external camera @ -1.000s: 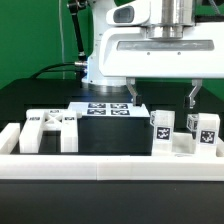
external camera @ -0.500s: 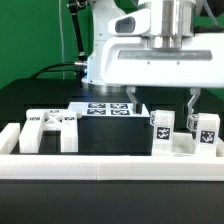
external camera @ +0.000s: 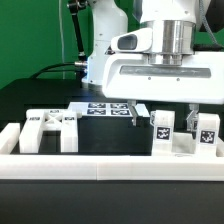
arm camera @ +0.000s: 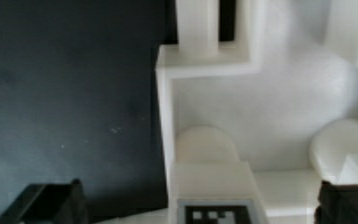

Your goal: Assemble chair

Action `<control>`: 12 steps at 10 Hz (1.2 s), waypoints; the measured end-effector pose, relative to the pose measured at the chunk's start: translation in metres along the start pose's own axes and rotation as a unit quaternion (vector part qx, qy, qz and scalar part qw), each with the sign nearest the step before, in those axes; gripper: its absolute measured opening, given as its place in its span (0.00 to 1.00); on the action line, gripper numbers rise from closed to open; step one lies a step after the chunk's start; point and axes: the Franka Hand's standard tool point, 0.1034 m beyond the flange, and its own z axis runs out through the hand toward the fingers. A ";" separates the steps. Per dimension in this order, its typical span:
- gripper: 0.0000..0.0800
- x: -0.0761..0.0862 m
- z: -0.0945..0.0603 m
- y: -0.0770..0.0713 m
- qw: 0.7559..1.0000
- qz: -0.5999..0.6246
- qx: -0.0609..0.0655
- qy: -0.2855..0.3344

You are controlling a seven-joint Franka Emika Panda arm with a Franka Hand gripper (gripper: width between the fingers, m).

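Loose white chair parts with black-and-white tags lie along the white front wall [external camera: 100, 165]. A blocky panel [external camera: 50, 128] lies at the exterior view's left. Two tagged leg-like pieces [external camera: 162, 130] [external camera: 207, 130] stand at the right. My gripper [external camera: 161, 114] is open and hangs over the left of these two pieces, with one finger on each side of it and not touching it. In the wrist view the gripper [arm camera: 201, 205] shows dark fingertips [arm camera: 51, 200] far apart. The tagged piece [arm camera: 215, 190] lies between them, against a larger white part [arm camera: 247, 90].
The marker board [external camera: 108, 107] lies flat on the black table behind the parts. The robot's white base [external camera: 100, 50] stands at the back. A green wall backs the scene. The white rail runs along the whole front edge.
The gripper has come down toward the right-hand tagged pieces, fingers still spread. The parts have not moved.
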 end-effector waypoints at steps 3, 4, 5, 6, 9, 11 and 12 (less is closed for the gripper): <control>0.81 -0.007 0.009 0.002 1.000 -0.010 -0.003 0.009; 0.81 -0.010 0.014 0.002 1.000 -0.014 -0.005 0.010; 0.81 -0.012 0.018 0.002 1.000 -0.016 -0.006 0.010; 0.81 -0.015 0.022 0.001 1.000 -0.018 -0.007 0.007; 0.81 -0.022 0.033 0.000 1.000 -0.021 -0.011 0.004; 0.81 -0.025 0.037 0.000 1.000 -0.023 -0.012 0.001; 0.81 -0.026 0.038 0.000 1.000 -0.024 -0.013 0.001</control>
